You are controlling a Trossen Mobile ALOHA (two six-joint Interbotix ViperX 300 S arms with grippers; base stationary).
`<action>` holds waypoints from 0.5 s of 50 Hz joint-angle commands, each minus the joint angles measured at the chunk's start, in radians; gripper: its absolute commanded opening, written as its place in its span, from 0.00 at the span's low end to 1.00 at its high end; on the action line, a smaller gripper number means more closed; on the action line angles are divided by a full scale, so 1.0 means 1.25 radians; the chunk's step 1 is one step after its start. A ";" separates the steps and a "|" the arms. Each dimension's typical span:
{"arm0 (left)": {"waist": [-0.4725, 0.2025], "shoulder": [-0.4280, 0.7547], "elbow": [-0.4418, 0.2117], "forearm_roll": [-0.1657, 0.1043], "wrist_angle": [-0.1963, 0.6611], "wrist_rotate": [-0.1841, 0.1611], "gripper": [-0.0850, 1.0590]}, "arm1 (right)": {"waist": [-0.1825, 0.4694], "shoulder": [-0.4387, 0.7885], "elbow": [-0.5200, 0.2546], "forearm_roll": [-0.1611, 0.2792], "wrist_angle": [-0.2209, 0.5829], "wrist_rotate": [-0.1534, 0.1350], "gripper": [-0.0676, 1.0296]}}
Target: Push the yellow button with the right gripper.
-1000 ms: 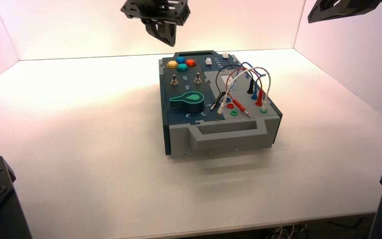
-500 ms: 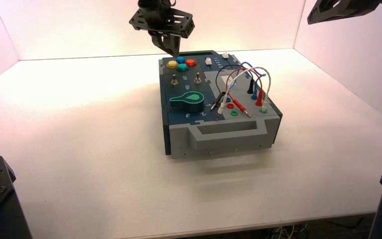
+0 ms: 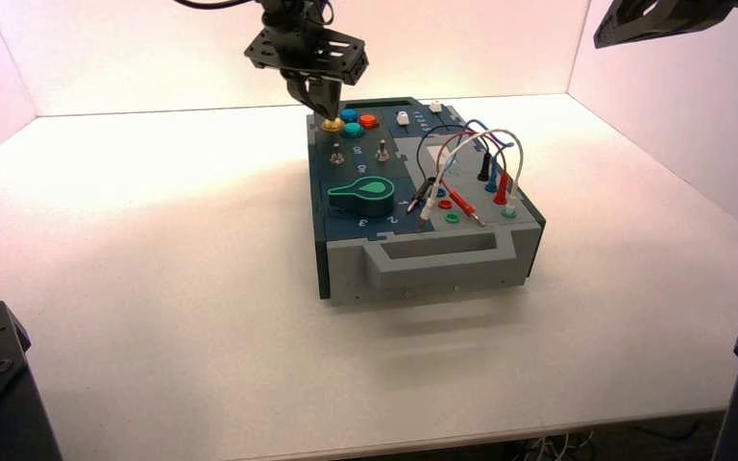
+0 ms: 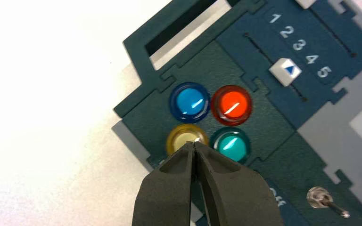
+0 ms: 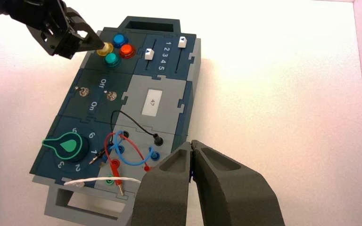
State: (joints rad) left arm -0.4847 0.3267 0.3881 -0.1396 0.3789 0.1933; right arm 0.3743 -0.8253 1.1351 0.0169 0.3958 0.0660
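Note:
The yellow button [image 3: 332, 125] sits at the box's far left corner, in a cluster of round buttons. My left gripper [image 3: 330, 114] is shut, and its narrow tip rests on the yellow button; the left wrist view shows the closed tip [image 4: 194, 144] at the edge of the button's dome [image 4: 183, 137]. The right wrist view also shows that gripper [image 5: 99, 46] at the yellow button [image 5: 105, 49]. My right gripper [image 5: 191, 143] is shut and empty, held high off the box's right side, far from the buttons.
Blue [image 4: 189, 102], orange-red [image 4: 231, 104] and green [image 4: 230, 145] buttons crowd the yellow one. Two white sliders [image 5: 149, 53], two toggle switches [image 3: 381, 151], a green knob [image 3: 363, 195] and plugged wires [image 3: 480, 154] fill the rest of the box [image 3: 442, 264].
My left gripper has come down from above the box's far edge onto the yellow button. The right arm has not moved.

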 commanded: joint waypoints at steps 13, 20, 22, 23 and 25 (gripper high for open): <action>0.009 0.002 -0.025 0.002 -0.001 0.010 0.05 | 0.002 0.002 -0.026 0.001 -0.004 0.002 0.04; 0.007 0.007 -0.026 0.001 0.000 0.010 0.05 | 0.002 0.002 -0.026 0.002 -0.002 0.002 0.04; 0.009 0.007 -0.026 0.002 0.001 0.010 0.05 | 0.002 0.002 -0.026 0.002 -0.004 0.002 0.04; 0.007 0.007 -0.026 0.001 0.001 0.010 0.05 | 0.002 0.002 -0.025 0.002 -0.002 0.002 0.04; 0.009 0.005 -0.026 0.001 0.002 0.010 0.05 | 0.002 0.002 -0.026 0.002 -0.002 0.002 0.04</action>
State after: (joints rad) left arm -0.4786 0.3497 0.3712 -0.1381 0.3804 0.2010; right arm 0.3743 -0.8237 1.1351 0.0169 0.3973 0.0660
